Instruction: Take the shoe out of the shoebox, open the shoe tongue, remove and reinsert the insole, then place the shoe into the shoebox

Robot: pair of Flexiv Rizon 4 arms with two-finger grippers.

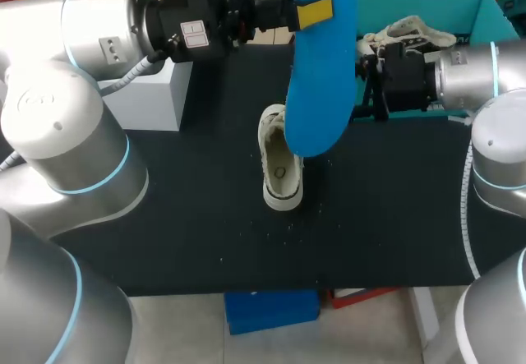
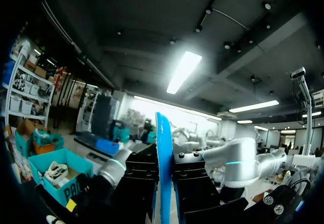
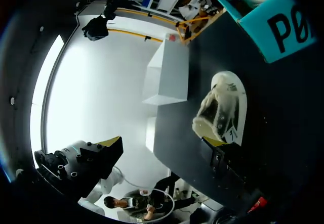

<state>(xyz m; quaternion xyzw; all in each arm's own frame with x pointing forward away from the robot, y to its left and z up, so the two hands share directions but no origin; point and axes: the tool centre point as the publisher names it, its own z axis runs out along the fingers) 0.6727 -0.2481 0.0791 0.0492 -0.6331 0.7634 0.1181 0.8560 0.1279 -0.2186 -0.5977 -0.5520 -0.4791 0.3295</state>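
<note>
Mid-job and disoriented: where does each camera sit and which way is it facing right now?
Head view: above and behind, looking down on the table; left arm and right arm show, left end effector shut on the insole.
Left wrist view: looks sideways and upward along its fingers; insole edge-on between them.
Right wrist view: faces the shoe on the table; left end effector shows.
Shared: shoebox in all three.

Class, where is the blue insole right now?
Head view: the blue insole hangs near the middle of the table, clamped in the left gripper, its lower end over the white shoe.
</note>
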